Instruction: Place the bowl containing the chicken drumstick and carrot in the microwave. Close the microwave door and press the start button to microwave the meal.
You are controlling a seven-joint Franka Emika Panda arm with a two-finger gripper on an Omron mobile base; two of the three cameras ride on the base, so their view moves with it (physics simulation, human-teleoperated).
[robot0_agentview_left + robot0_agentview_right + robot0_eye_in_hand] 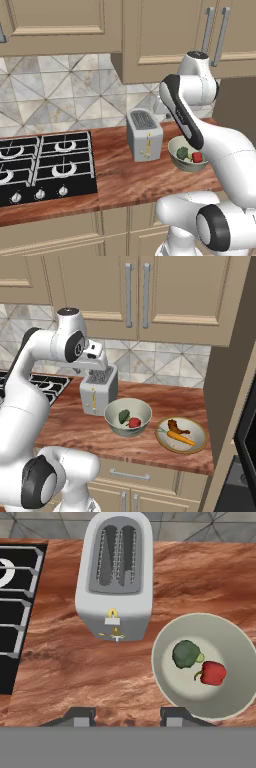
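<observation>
The shallow cream bowl (199,432) sits on the wooden counter at the right, near the tall cabinet side. In it lie the dark brown chicken drumstick (176,426) and the orange carrot (182,439), side by side. My gripper (101,376) hangs over the counter just above the toaster, well to the left of that bowl. In the hand view the gripper (127,718) is open, with bare counter between its fingertips (82,717). A dark appliance front (248,421) shows at the far right edge; I cannot tell whether it is the microwave.
A grey toaster (116,572) (98,388) stands below the hand. A deeper grey-green bowl (235,642) (112,411) with broccoli and a red pepper sits between toaster and cream bowl. A black gas stove (45,165) fills the counter's left. Wall cabinets hang above.
</observation>
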